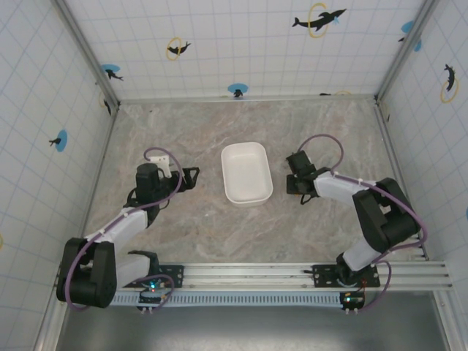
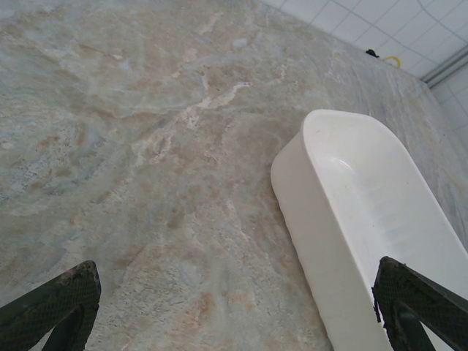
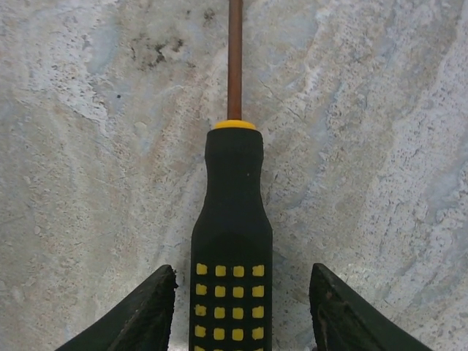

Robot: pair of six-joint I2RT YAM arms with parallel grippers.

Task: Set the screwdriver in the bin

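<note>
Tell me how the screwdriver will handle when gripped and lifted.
The screwdriver likely stays rigid: metal shaft, solid handle. The yellow-studded grip probably resists slipping. Its slim handle might roll if nudged sideways on the flat table.

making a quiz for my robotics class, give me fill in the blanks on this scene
The bin holds ___.
The screwdriver has a handle in black and ___.
The right gripper straddles that handle with its jaws ___.
Missing words: nothing; yellow; open.
</note>
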